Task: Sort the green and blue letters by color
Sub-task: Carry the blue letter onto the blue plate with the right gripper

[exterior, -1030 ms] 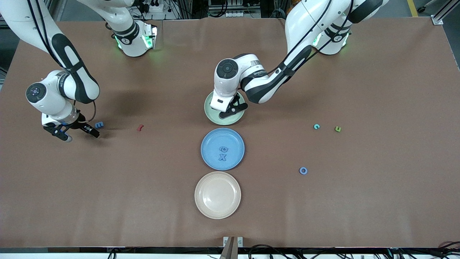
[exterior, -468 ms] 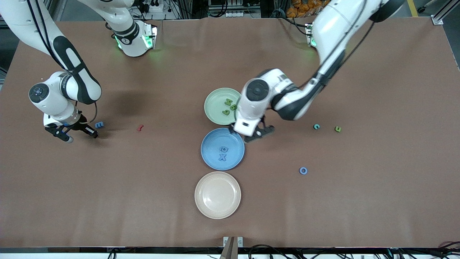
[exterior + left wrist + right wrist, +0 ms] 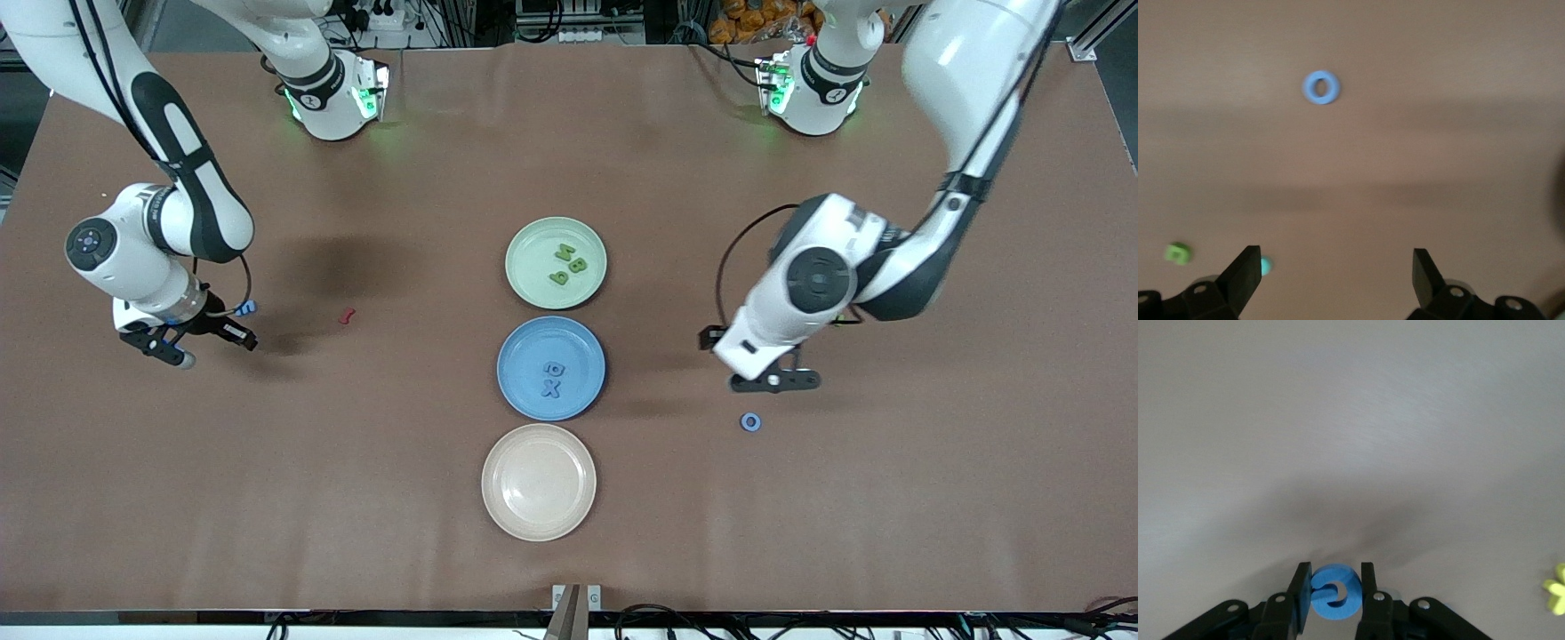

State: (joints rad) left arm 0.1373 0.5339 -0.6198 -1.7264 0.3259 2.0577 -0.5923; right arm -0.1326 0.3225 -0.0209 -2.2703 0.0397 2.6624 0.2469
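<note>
My right gripper [image 3: 1335, 585] is shut on a blue letter [image 3: 1335, 592], low over the table at the right arm's end. In the front view another blue letter [image 3: 248, 308] peeks out beside the right hand. My left gripper [image 3: 773, 380] hangs open and empty over bare table, close to a blue ring letter [image 3: 750, 421]. The left wrist view shows that ring [image 3: 1321, 87] ahead of the open left gripper [image 3: 1336, 267], plus a green letter [image 3: 1178, 253] and a teal letter [image 3: 1265, 266]. Three green letters [image 3: 569, 263] lie on the green plate [image 3: 526, 267]. Two blue letters [image 3: 552, 378] lie on the blue plate [image 3: 520, 356].
A beige plate [image 3: 538, 484] with nothing on it sits nearest the front camera, in line with the other two plates. A dark red letter [image 3: 347, 315] lies on the table near the right hand. A yellow piece [image 3: 1557, 589] shows at the edge of the right wrist view.
The left gripper opened over the green plate, left a green letter there, and swung toward the left arm's end to the blue ring. The right gripper shut on the blue letter.
</note>
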